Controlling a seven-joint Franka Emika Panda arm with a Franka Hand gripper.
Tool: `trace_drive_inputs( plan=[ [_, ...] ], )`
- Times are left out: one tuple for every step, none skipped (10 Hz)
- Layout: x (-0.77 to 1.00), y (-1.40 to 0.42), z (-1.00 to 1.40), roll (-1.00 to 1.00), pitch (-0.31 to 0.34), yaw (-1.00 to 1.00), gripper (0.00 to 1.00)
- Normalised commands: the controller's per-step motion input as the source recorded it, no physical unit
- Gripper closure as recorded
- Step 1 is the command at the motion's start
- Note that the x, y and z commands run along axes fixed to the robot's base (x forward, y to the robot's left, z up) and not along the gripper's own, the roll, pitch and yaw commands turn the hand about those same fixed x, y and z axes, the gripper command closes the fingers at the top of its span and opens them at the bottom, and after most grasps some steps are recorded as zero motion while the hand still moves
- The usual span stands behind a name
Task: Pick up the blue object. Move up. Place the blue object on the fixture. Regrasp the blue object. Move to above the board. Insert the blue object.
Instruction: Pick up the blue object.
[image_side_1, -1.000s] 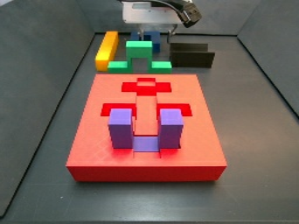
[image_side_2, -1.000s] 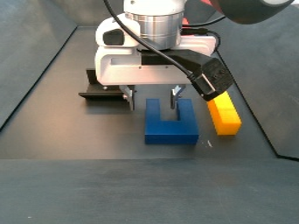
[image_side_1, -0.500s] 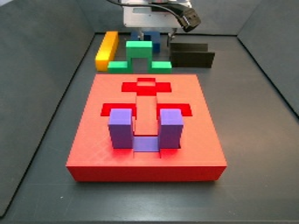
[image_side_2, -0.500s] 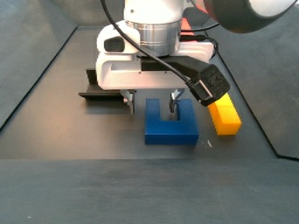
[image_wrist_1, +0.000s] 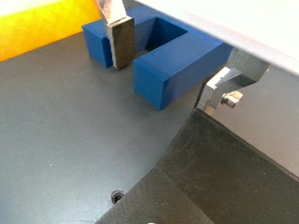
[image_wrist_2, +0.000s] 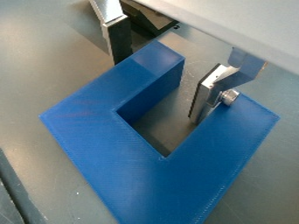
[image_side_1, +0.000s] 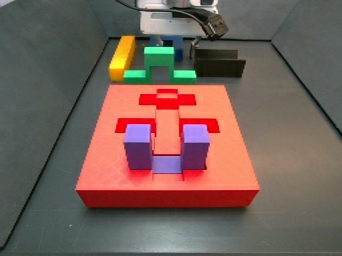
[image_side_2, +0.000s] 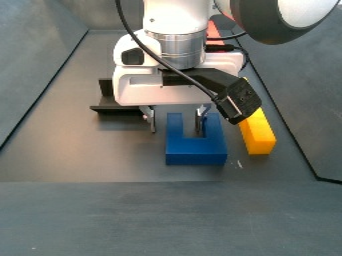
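The gripper (image_side_2: 175, 120) straddles one blue object (image_side_2: 195, 143) prong; yellow block (image_side_2: 254, 131) crowds one side.

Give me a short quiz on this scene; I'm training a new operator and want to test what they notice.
1. True or false: the tool holds the blue object up in the air.
2. Which piece already sits in the board? A) the green block B) the purple block C) the yellow block
3. Short answer: are the tool's jaws open or shut?

Key
1. False: the blue object lies flat, and the tool is low over it.
2. B: the purple block stands in a recess near the board's front edge.
3. Open: both wrist views show gaps between the fingers and the blue object.
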Motion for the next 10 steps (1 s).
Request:
trace_drive_inputs(
  plan=[
    [0.0, -0.02, 0.0, 0.0, 0.0, 0.0, 0.0],
    [0.0, 0.0, 0.0, 0.0, 0.0, 0.0, 0.0],
    [0.0, 0.0, 0.0, 0.0, 0.0, 0.0, 1.0],
    [0.0, 0.0, 0.0, 0.0, 0.0, 0.0, 1.0],
    [0.0, 0.0, 0.0, 0.0, 0.0, 0.0, 1.0],
    [0.0, 0.0, 0.0, 0.0, 0.0, 0.0, 1.0],
    [0.0, 0.0, 0.0, 0.0, 0.0, 0.0, 1.0],
    [0.0, 0.0, 0.0, 0.0, 0.0, 0.0, 1.0],
    [0.0, 0.0, 0.0, 0.0, 0.0, 0.0, 1.0],
    [0.0, 0.0, 0.0, 0.0, 0.0, 0.0, 1.0]
  ],
)
